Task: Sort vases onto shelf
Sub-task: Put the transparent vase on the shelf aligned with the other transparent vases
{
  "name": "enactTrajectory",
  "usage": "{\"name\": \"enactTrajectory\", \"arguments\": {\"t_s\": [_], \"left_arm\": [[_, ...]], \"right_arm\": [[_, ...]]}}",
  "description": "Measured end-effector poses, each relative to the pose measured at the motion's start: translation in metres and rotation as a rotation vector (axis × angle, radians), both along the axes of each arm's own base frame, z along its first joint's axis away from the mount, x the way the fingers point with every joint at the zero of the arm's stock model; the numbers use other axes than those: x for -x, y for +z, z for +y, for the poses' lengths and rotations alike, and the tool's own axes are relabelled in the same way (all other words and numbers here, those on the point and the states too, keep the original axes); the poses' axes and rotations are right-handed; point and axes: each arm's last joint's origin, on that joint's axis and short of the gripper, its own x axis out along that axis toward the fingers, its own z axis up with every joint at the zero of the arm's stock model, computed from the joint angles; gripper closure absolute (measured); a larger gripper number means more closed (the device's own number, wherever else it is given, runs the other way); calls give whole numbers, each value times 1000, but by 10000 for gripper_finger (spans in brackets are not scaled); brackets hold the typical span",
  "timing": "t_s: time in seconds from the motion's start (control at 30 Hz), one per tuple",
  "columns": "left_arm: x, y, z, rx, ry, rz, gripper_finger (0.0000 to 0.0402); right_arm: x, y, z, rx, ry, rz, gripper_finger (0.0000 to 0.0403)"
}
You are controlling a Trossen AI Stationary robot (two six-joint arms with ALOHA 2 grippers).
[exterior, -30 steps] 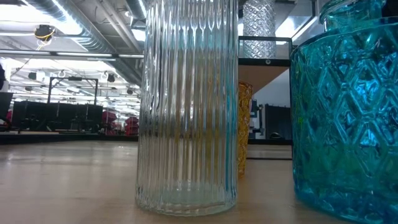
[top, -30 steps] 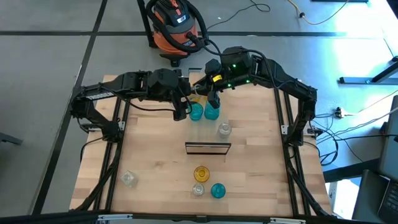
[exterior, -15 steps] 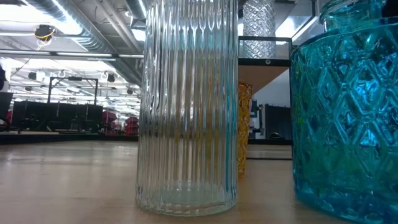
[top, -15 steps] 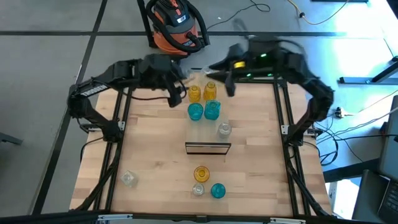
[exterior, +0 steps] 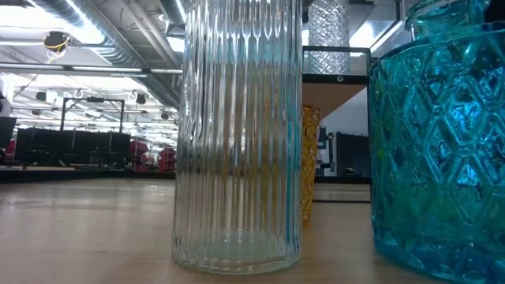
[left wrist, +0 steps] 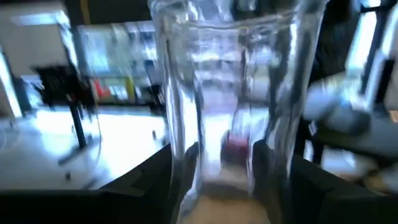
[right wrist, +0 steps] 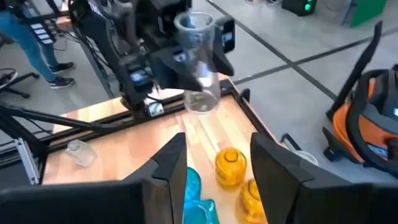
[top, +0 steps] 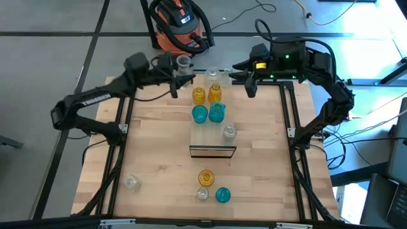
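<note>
Since the earlier frame both arms have pulled back toward the top of the high view. The left tool [top: 179, 76] has lifted a clear vase [top: 184, 63] away from the shelf [top: 213, 137], and the right tool [top: 249, 81] has drawn off to the upper right, away from the teal pair.

The clear vase is carried upright, its long axis vertical and its open mouth up; the right wrist view shows it [right wrist: 198, 62] clamped between the left tool's fingers, off the bench, above the far end of the shelf. The left wrist view shows the same glass [left wrist: 233, 93] standing up between the two dark fingers.

On the shelf, running top to bottom in the high view, stand two clear vases side by side, then two amber vases [top: 206, 95] side by side, then two teal vases [top: 208, 114] touching each other, then one clear vase [top: 229, 133] toward the right edge.

The right tool's fingers stand apart with nothing between them.

Lower in the high view, on the bench [top: 152, 159], stand an amber vase [top: 205, 177], a teal vase [top: 222, 194] and a clear one [top: 202, 193], grouped close together, and another clear vase [top: 131, 182] alone at the lower left.
</note>
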Motion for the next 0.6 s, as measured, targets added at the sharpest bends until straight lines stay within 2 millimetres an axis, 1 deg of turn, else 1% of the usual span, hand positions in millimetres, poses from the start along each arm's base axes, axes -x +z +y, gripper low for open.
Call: {"name": "enactTrajectory", "arguments": {"t_s": [0.13, 0.2, 0.27, 0.33, 0.43, 0.5, 0.6], "left_arm": [[10, -50, 22, -9, 69, -152, 196], [15, -69, 32, -7, 117, -209, 196], [17, -83, 43, 41, 153, -245, 196], [13, -95, 52, 91, 153, -237, 196], [-1, -113, 63, 128, 112, -183, 196], [-10, -119, 69, 119, 83, -181, 196], [-14, -122, 84, 88, 95, -225, 196]], "right_arm": [[1, 0, 0, -1, 0, 4, 260], [1, 0, 0, 3, 1, 1, 260], [1, 0, 0, 17, 6, 5, 260], [1, 0, 0, 38, -6, 10, 260], [1, 0, -1, 74, -27, 21, 260], [0, 0, -2, 87, -46, 26, 260], [0, 0, -3, 91, -54, 28, 260]]}}
